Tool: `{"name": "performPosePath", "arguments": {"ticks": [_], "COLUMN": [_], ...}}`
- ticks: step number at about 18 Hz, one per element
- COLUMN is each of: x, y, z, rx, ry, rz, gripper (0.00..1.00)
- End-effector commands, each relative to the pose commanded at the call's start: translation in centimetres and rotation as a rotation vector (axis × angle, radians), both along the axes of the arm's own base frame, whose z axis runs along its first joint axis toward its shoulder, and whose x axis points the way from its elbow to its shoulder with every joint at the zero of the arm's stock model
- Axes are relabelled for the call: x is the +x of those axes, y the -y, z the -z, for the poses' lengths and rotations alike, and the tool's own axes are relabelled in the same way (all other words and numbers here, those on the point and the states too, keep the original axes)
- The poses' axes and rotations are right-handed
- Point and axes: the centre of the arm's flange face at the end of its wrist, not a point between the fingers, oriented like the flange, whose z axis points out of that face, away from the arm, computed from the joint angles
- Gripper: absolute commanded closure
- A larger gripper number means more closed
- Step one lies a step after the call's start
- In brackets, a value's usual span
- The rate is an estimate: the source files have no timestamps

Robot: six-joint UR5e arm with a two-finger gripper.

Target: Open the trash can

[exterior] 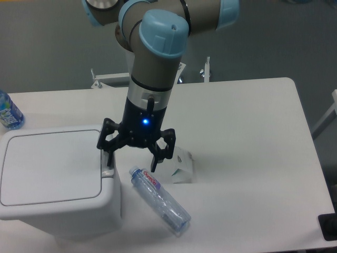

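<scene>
The trash can (52, 179) is a big boxy white bin at the table's left front, its flat lid down. A small grey latch (108, 167) sits at the lid's right edge. My gripper (130, 164) hangs open over the bin's right side. Its left finger (109, 158) points down right at the latch; whether it touches I cannot tell. Its right finger (155, 162) hangs over the table beyond the bin's wall, well above a lying bottle.
A clear plastic bottle (159, 200) lies on the table right of the bin. A small white folded object (179, 168) sits behind it. Another bottle with a blue label (8, 112) stands at the far left edge. The table's edge (303, 110) runs on the right.
</scene>
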Motion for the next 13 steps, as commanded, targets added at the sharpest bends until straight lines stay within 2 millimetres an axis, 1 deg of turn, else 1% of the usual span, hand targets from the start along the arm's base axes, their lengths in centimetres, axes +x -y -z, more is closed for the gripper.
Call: {"name": "performPosePath", "arguments": {"ticks": [4,8,12,13], "x": [-0.08,-0.26,-0.26,-0.25], "y": [-0.08,-0.26,-0.25,-0.24], "z": [-0.06,0.39,0.32,0.05], "rx": [0.008,0.003,0.013,0.018], "ry": [-0.007,-0.004,-0.013,-0.017], "rz": [-0.001,-0.002,-0.003,-0.003], "gripper": [0.0,0.0,0.0,0.0]}}
